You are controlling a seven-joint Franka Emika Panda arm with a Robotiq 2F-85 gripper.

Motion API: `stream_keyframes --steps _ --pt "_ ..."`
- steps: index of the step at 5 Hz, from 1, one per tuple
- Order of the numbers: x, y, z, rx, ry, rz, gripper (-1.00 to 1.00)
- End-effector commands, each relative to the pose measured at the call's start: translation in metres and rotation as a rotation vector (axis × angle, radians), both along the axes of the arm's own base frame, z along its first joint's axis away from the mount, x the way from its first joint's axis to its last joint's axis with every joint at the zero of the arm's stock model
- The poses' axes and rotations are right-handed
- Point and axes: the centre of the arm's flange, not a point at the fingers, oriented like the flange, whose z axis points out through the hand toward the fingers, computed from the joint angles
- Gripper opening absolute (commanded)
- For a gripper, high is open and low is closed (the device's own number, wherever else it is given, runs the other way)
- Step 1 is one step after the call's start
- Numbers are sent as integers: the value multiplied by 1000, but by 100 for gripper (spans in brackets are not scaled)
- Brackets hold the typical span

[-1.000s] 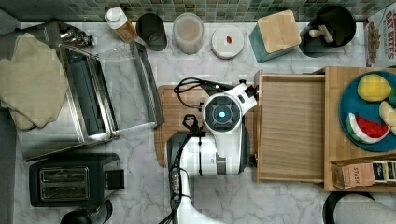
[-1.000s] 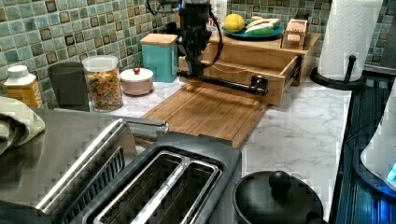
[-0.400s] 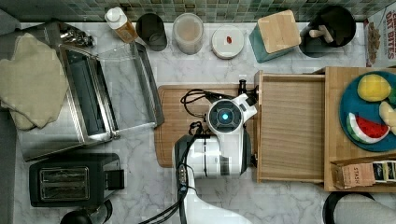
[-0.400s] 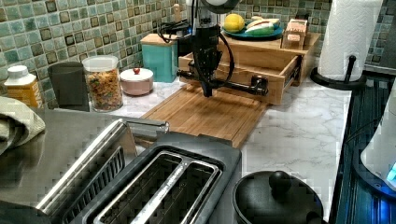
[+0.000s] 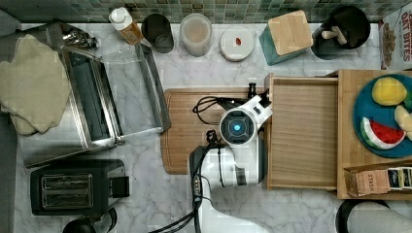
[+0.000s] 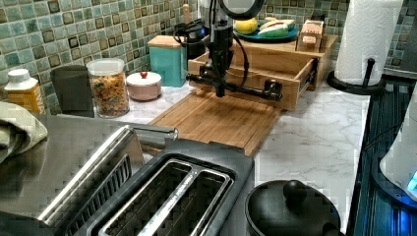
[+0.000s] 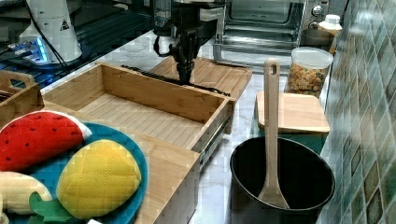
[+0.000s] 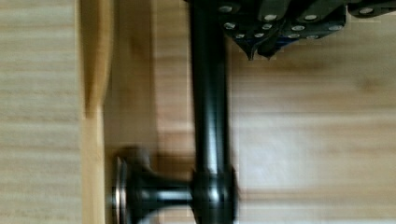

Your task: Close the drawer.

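**Pushing the bamboo drawer home by its black handle**

Standing pulled well out of its bamboo box stand (image 5: 347, 131), the drawer (image 5: 301, 133) shows its bare grained bottom in the top view, with its front edge over the cutting board (image 5: 189, 131) on the marble tabletop (image 5: 204, 73). A black bar handle (image 6: 241, 89) runs along the drawer front, held off it on short posts. The gripper (image 6: 220, 91) hangs straight down just outside that front; in the wrist view the fingers (image 8: 254, 46) look drawn close together beside the bar, pinching nothing, though whether they touch it cannot be told.

The drawer looks light and rigid, an empty wooden tray on metal side rails seen in the right view, so it should slide easily under a steady horizontal push. The best contact is likely the middle of the handle or the front panel behind it; pushing near one end could skew the tray on its rails. The smooth round bar may let the fingers slip off.
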Motion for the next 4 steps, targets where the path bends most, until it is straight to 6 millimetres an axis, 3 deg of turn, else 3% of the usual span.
stream_keyframes --steps 1,3,4 --pt "13 -148 42 -39 -6 -107 -100" --pt "2 -260 63 -6 -93 -171 -100" --pt "-8 -293 83 -88 -93 -191 -100"
